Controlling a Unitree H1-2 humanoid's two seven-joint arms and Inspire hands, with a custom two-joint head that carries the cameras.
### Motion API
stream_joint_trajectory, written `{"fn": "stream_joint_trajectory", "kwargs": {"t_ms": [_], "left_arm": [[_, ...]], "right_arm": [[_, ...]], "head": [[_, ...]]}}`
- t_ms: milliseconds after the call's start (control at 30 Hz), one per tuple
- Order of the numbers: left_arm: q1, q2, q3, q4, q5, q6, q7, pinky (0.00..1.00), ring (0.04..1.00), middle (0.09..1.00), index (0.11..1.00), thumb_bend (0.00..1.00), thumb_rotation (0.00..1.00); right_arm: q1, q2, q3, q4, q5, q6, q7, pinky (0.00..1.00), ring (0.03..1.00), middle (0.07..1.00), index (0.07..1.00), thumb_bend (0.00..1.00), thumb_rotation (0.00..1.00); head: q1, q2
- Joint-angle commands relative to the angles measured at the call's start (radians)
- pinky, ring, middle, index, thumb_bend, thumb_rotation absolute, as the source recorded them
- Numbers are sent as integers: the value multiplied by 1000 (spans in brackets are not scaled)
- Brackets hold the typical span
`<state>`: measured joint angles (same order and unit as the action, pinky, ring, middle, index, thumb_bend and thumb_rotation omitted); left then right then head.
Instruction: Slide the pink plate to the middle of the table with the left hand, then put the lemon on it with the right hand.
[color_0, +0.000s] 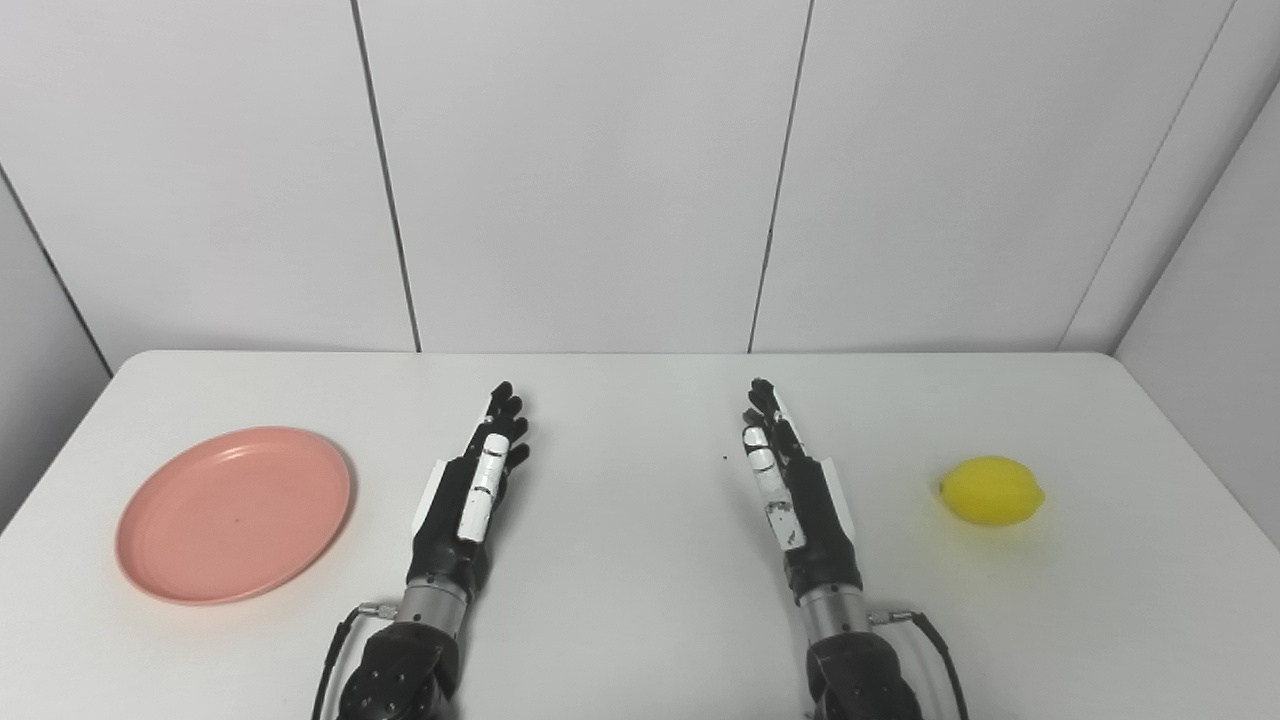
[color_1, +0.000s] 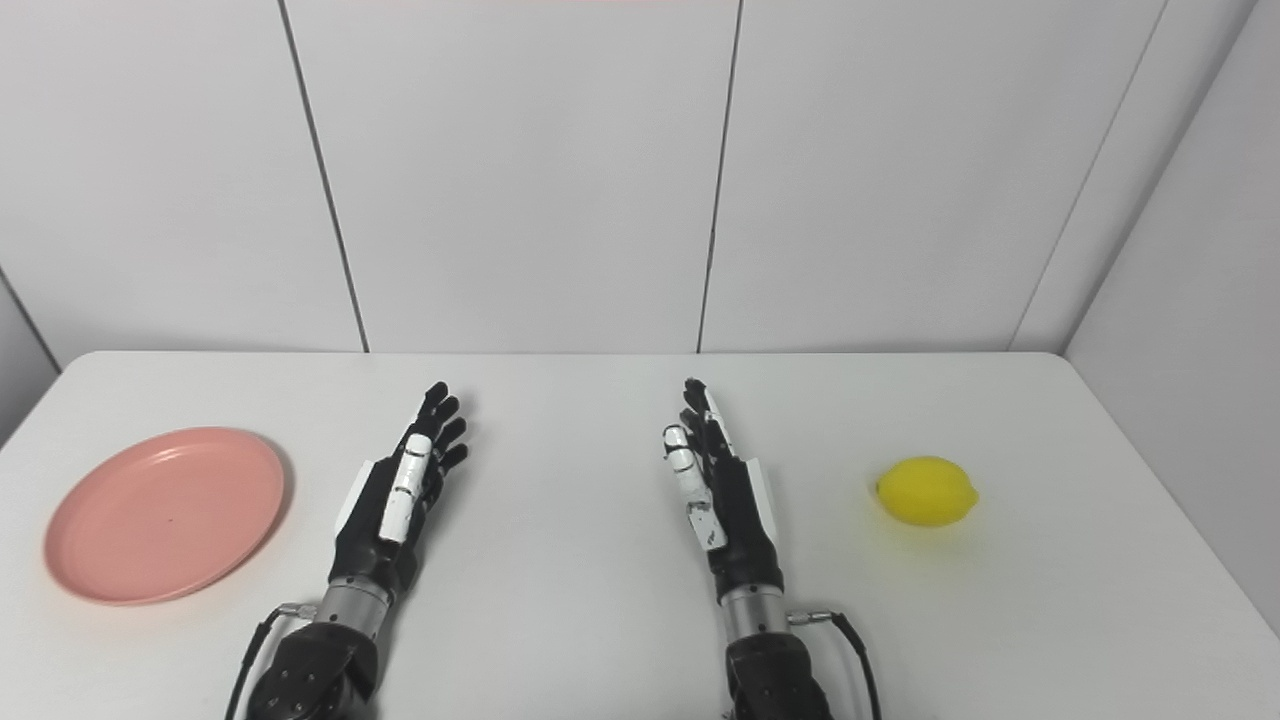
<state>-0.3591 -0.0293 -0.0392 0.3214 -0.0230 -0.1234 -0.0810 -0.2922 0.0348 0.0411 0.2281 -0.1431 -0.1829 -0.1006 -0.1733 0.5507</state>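
- Pink plate (color_0: 234, 515) sits flat on the tabletop (color_0: 620, 560), off to the outer left of the left robot hand (color_0: 478, 490), near it but clear of contact; nothing is on it.
- That left robot hand is empty, fingers stretched forward and slightly apart, and it's plainly the nearer one to the plate.
- Judging from this, the slide has to run rightward, toward the gap between the two hands.
- Right robot hand (color_0: 790, 485) also empty, fingers extended, palm turned inward.
- Lemon (color_0: 992, 490) lies well to its outer right, long axis running left-right, stubby tip pointing away from the hand.
- Bright yellow, smooth, oval; looks likely to roll if nudged.
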Motion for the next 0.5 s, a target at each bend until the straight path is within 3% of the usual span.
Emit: {"fn": "stream_joint_trajectory", "kwargs": {"t_ms": [0,100,233,467], "left_arm": [[-16,9,-7,-1,21,-36,9,974,987,997,1000,583,1000],[-15,12,-14,-9,52,-27,23,996,998,999,998,671,1000],[-16,22,-27,-11,83,-26,31,1000,1000,1000,989,626,1000],[-16,28,-36,-19,86,-16,25,1000,1000,1000,999,643,1000]], "right_arm": [[-13,-2,-3,-11,7,-20,0,934,936,955,947,711,1000],[-16,-4,-4,-3,11,-31,2,933,942,957,952,694,1000],[-17,-6,-3,-6,12,-27,4,958,956,963,962,680,1000],[-20,-11,-3,1,15,-37,5,958,960,966,967,678,992]], "head": [[1,1],[0,1],[-2,0],[-1,-2]]}}
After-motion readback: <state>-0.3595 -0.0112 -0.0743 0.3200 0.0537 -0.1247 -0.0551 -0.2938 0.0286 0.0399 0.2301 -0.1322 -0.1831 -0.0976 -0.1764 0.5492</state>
